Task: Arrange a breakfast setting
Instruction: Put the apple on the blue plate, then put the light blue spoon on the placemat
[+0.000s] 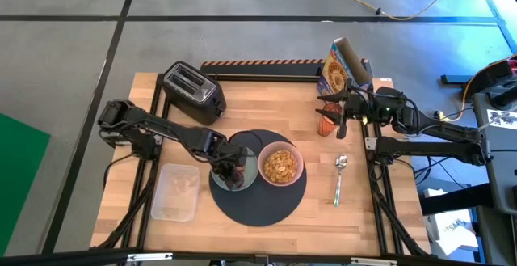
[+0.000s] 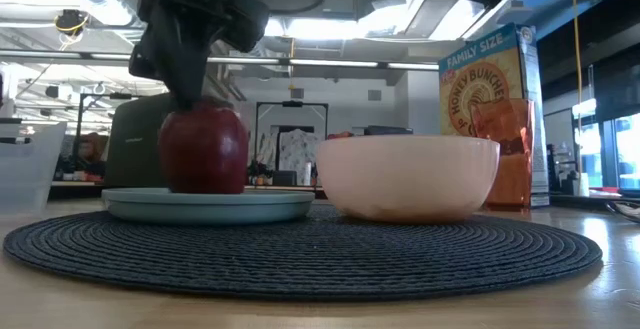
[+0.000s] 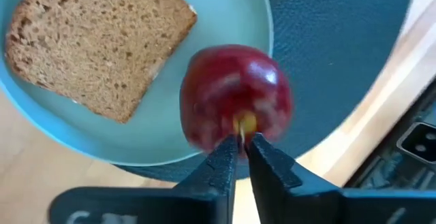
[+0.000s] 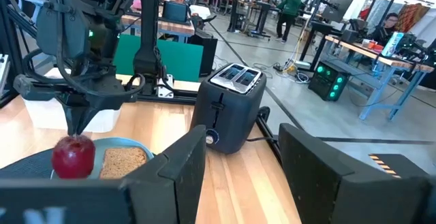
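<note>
- Two fingers of the left gripper [image 3: 236, 157] pinch the stem of the red fruit [image 3: 235, 96], which sits on the pale green plate [image 3: 170, 132] beside the toast slice [image 3: 95, 40].
- Plate and pink bowl [image 1: 280, 166] rest on the dark grey mat [image 1: 262, 205].
- Right of the mat: spoon [image 1: 339, 179] and, farther back, orange cup [image 1: 326, 121].
- Right gripper [image 4: 238, 163] hangs near that cup, jaws wide and empty.

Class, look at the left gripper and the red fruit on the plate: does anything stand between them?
Nothing visible does. The left gripper is shut on the stem of the red fruit, which sits on the pale green plate beside the toast slice. The right gripper waits, open, by the orange cup.
</note>
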